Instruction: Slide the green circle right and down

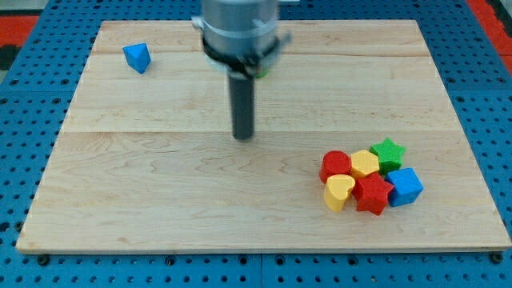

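Note:
My tip (242,137) rests on the wooden board (160,192) a little left of the middle. Only a small green sliver (261,71) shows at the right edge of the arm's body, above and slightly right of the tip. It is probably the green circle, and the arm hides most of it. Whether the rod touches it cannot be told.
A blue triangle block (137,58) lies at the top left. At the lower right is a tight cluster: a red circle (334,165), a yellow hexagon (365,163), a green star (389,152), a blue cube (406,186), a red star (372,194) and a yellow heart (339,192).

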{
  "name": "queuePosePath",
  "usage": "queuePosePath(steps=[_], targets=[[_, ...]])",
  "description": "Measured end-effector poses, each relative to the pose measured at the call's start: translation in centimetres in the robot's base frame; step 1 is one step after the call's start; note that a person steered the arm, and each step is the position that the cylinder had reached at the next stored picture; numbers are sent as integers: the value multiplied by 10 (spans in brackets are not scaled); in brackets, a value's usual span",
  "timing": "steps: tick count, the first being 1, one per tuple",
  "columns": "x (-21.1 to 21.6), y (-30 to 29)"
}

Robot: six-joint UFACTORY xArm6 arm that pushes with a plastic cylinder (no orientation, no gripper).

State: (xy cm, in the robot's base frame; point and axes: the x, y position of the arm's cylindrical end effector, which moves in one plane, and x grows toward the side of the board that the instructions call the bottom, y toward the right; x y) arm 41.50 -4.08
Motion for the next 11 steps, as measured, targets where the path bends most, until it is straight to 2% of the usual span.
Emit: queuePosePath(steps=[1,2,3,7,9,10,11], targets=[[-83,-30],[-116,-19],[-123,19],[-120,22],[-102,166],[-129,191],[-85,220]])
